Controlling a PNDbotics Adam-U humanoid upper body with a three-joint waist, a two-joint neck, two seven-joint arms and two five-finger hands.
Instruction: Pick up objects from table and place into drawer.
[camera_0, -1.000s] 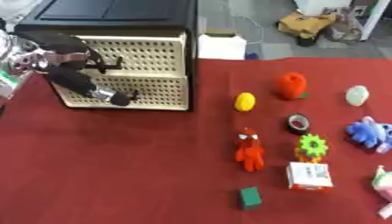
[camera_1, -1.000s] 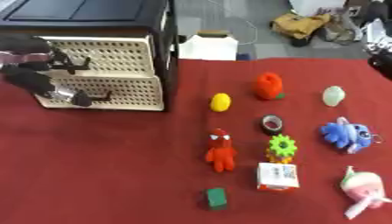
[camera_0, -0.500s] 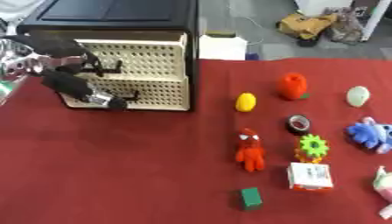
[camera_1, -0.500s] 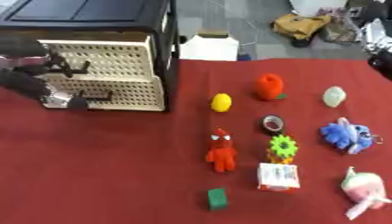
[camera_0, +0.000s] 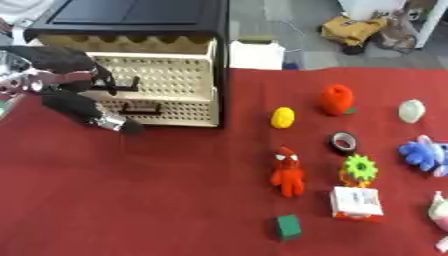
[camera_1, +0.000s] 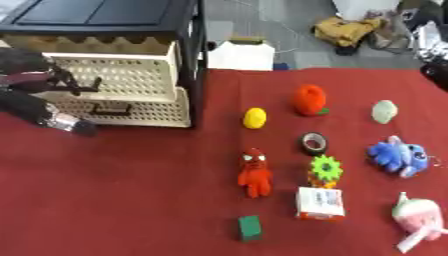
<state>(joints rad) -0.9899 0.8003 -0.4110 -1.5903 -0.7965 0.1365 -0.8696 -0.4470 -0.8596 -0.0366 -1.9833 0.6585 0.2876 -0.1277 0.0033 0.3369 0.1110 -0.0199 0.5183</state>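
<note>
Drawer unit (camera_0: 166, 85): cream perforated drawers in a black frame, at the table's far left; the upper drawer stands slightly out from the lower one.
Left hand (camera_0: 83, 95): black, at the front of the drawers by the dark handles; whether its fingers grip a handle cannot be told.
Right hand: partly seen, at the far right edge of the view.
Table (camera_0: 157, 200): covered in red cloth.
Toys to the right of the drawers, all lying on the cloth: yellow toy (camera_0: 283, 117), orange plush (camera_0: 336, 99), pale green object (camera_0: 410, 110), tape roll (camera_0: 343, 142), red figure (camera_0: 287, 170), green gear (camera_0: 360, 168), white box (camera_0: 356, 203), green block (camera_0: 288, 227), blue plush (camera_1: 395, 154), pink-and-white plush (camera_1: 416, 216).
</note>
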